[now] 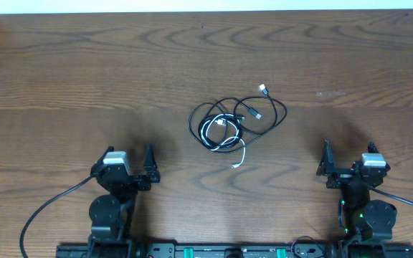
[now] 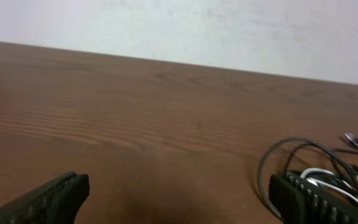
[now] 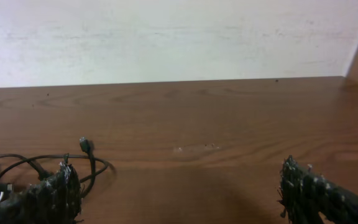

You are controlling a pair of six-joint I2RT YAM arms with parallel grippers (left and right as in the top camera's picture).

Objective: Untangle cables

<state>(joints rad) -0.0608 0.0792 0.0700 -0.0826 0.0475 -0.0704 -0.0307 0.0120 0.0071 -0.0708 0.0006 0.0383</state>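
On the table, the cables lie tangled.

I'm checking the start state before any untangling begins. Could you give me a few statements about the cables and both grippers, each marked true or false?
1. The cables lie in one pile on the table, ahead of and between the two arms. True.
2. The left gripper is shut on a black cable. False: it is open, holds nothing and stands apart from the pile.
3. The right gripper is open and holds nothing. True.
4. The white cable lies apart from the others. False: it is looped in among the black cables, with one end trailing toward the arms.
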